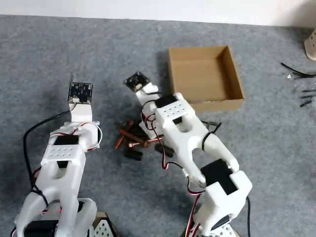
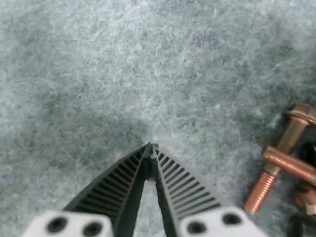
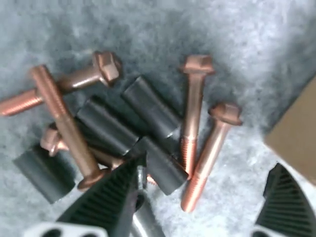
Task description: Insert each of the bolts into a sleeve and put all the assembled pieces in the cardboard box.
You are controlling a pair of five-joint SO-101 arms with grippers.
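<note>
Several copper bolts (image 3: 195,106) and dark grey sleeves (image 3: 150,106) lie mixed in a loose pile (image 1: 132,139) on the grey carpet. None of the bolts I see sits in a sleeve. My right gripper (image 3: 207,165) hangs open just above the pile, with two bolts (image 3: 210,150) and a sleeve (image 3: 165,165) lying between its fingers. A corner of the cardboard box (image 3: 296,138) lies close beside it. The box (image 1: 205,79) stands open and empty at the back right. My left gripper (image 2: 149,146) is shut on nothing over bare carpet, with a few bolts (image 2: 281,165) off to one side.
Black cables and small dark parts (image 1: 301,89) lie at the far right, with a pale object (image 1: 311,44) at the edge. The right arm's white body (image 1: 187,133) covers part of the pile. Bare carpet (image 1: 74,54) stretches behind the left arm.
</note>
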